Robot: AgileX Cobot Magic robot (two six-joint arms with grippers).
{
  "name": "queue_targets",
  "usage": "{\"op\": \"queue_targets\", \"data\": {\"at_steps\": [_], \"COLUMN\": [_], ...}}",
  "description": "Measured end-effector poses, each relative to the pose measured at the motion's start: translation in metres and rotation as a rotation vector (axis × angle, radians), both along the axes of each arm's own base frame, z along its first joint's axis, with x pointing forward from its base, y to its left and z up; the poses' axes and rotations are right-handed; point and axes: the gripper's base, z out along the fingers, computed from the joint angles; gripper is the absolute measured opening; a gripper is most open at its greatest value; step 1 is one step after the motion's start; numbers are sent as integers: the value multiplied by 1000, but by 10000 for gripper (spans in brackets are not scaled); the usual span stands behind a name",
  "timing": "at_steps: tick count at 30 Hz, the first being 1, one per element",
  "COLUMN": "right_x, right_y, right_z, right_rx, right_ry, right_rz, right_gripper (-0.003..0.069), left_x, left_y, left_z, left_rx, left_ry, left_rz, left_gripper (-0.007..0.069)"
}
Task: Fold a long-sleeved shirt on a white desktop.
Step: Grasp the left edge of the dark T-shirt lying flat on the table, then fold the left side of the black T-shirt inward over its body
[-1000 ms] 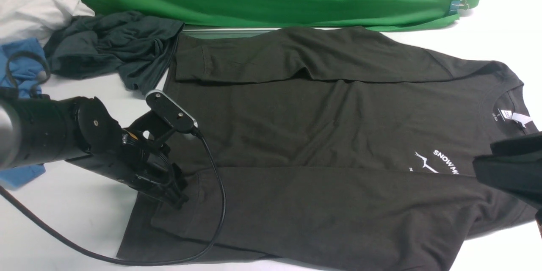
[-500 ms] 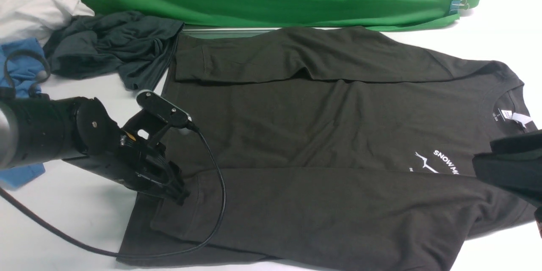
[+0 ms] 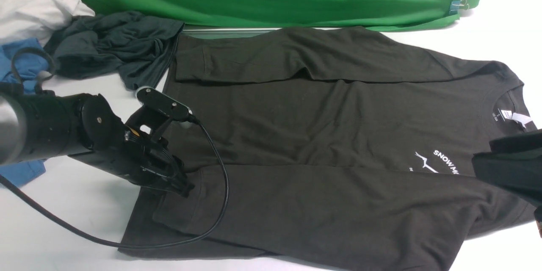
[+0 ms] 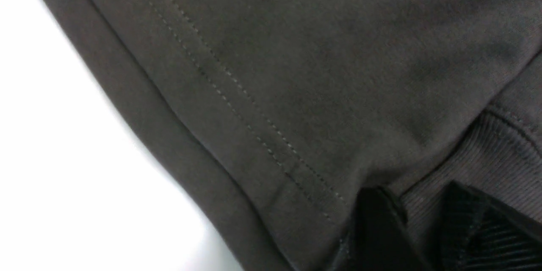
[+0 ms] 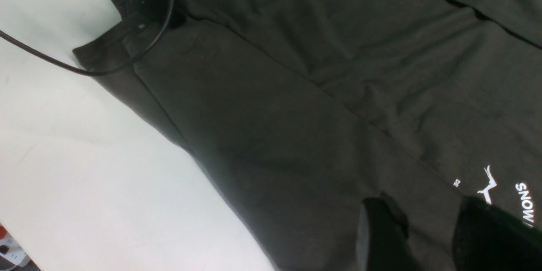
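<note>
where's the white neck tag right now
In the front view, the white neck tag sits at the far right, inside the crew collar of the long-sleeved shirt, just behind and right of the SNOW MO chest print.

The white worktop carries 4 cloths. A dark long-sleeved shirt lies spread flat across most of it, collar to the right, both sleeves folded over the body. At the far left a crumpled grey-green garment, a blue garment and a white cloth lie bunched together. The grey-green one is just beside the shirt's hem.
</note>
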Motion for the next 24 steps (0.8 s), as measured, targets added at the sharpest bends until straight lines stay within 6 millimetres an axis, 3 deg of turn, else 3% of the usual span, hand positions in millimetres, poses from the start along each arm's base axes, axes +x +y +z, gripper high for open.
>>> {"op": "queue_targets", "data": {"at_steps": [4,6,14,24], "right_x": [0,0,0,1], "right_y": [0,0,0,0], "right_z": [0,0,0,1], "right_rx": [0,0,2,7], "right_ry": [0,0,1,-10], "right_rz": [0,0,-1,-4], "right_gripper": [238,238,239,239], "left_x": [-2,-5,-17,-15], "left_y": [-1,-1,-2,-9], "left_z": [3,6,38,74], "left_rx": [-17,-20,-59,-116], "left_ry": [13,21,22,75], "left_rz": [8,2,-1,-21], "left_gripper": [55,34,27,27]}}
